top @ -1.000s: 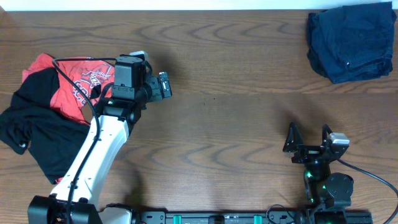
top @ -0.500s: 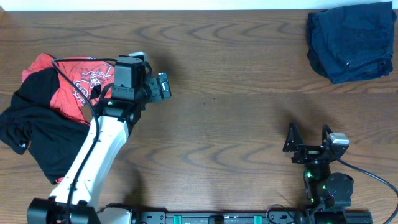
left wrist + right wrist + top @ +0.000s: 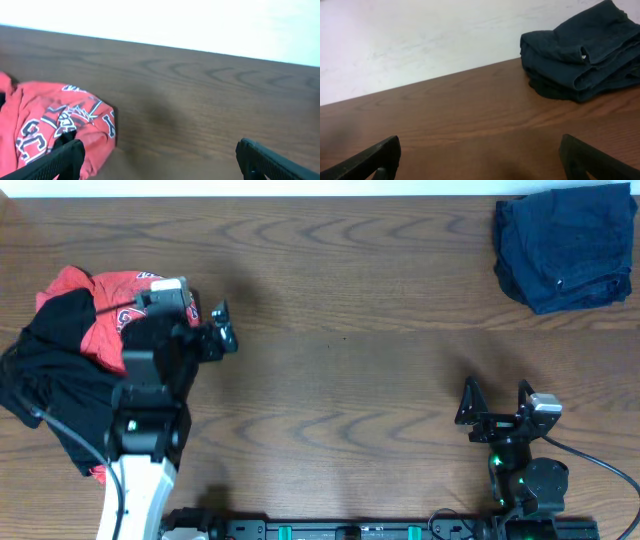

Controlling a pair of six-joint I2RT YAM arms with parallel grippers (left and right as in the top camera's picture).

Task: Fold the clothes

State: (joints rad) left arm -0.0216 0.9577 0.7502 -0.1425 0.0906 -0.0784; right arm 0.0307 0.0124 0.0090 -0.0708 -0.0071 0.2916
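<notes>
A: Dark brown wood grain, one table (image 3: 340, 380). What lies where?

B: Two spots. Far right corner: folded navy denim (image 3: 565, 245), a squarish stack with a small pale fleck on its near side. Left side: red T-shirt (image 3: 110, 300), crumpled, white lettering face up. A black garment (image 3: 50, 390) lies partly over its near-left part and spreads toward the front edge. Neither of these two is folded.

A: Left claw (image 3: 225, 327)?

B: Jaws wide apart, nothing between them. It hangs over the right edge of the red T-shirt. Whether it touches the cloth, I cannot tell from overhead. Its wrist view shows the shirt's lettered edge beside one finger (image 3: 60, 160) and bare grain across the middle.

A: Right claw (image 3: 495, 392)?

B: Also spread wide and empty. It sits near the front edge on the right side, well apart from the navy denim. Its wrist view looks across open wood to the stack at upper right, with a dark fingertip at each bottom corner.

A: Arms?

B: Left arm (image 3: 135, 485), white-cased, comes up from the front edge beside the black garment's right part.
</notes>
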